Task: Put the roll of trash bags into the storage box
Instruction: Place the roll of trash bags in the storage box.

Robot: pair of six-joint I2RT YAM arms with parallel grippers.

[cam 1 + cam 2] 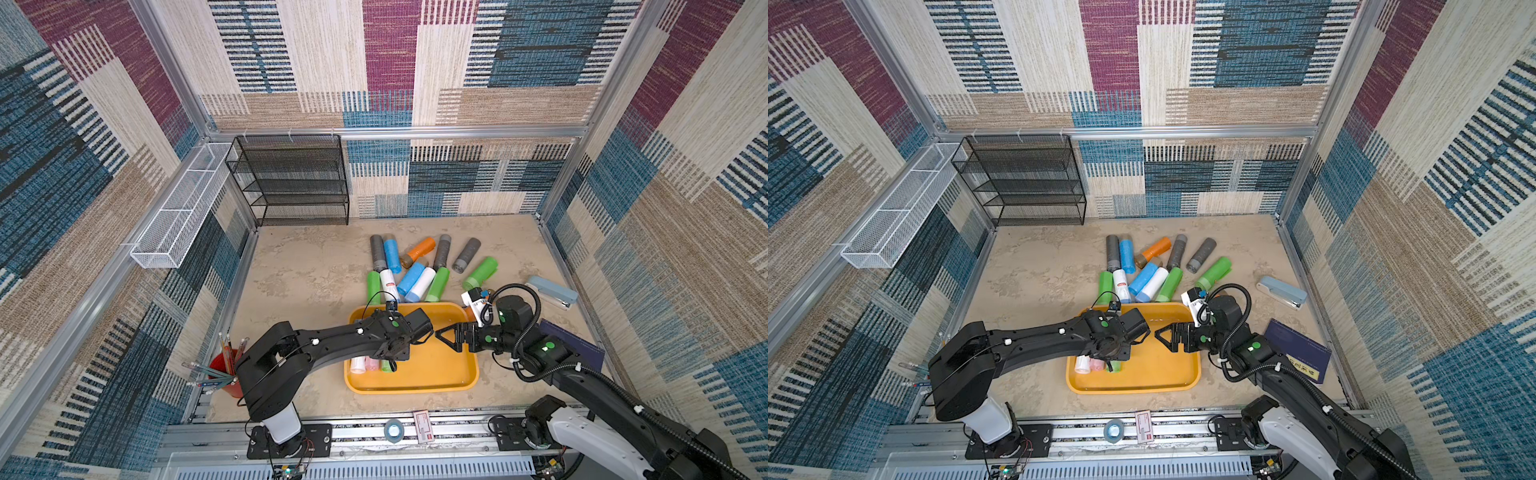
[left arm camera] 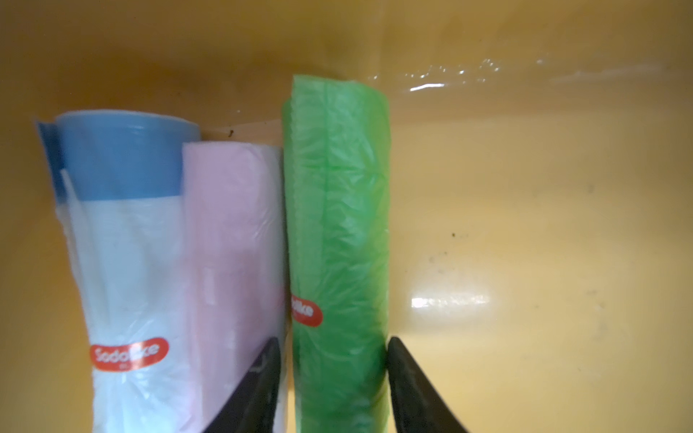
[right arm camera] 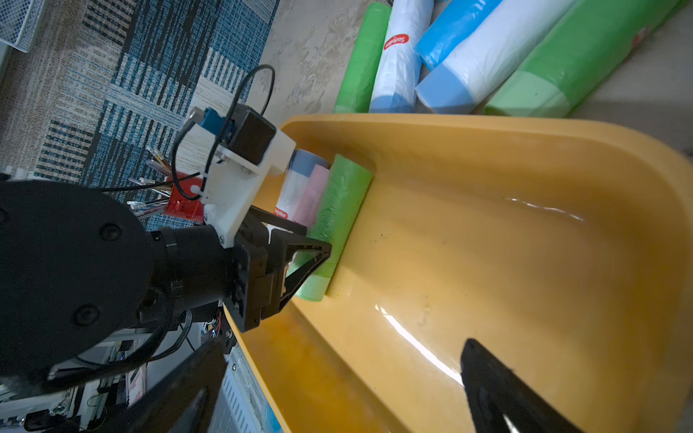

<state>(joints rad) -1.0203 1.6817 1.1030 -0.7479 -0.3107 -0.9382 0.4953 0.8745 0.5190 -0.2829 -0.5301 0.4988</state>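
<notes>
The storage box (image 1: 415, 390) (image 1: 1133, 390) is a shallow yellow-orange tray at the table's front middle. A green roll of trash bags (image 2: 337, 225) (image 3: 343, 210) lies on its floor (image 2: 525, 225) at the left end, beside a pink roll (image 2: 232, 243) and a white-and-blue roll (image 2: 123, 262). My left gripper (image 2: 333, 345) (image 1: 388, 365) reaches down into the tray, part open around the green roll with a finger on each side. My right gripper (image 1: 436, 333) (image 3: 345, 348) hovers open over the tray's right half (image 3: 525, 150), holding nothing.
Several more rolls (image 1: 419, 270) lie in a pile just behind the tray. A stapler (image 1: 552, 291) and a dark blue book (image 1: 582, 349) lie at right. A red pencil cup (image 1: 226, 374) stands front left. A black mesh rack (image 1: 291, 178) and white wire basket (image 1: 178, 208) line the back left.
</notes>
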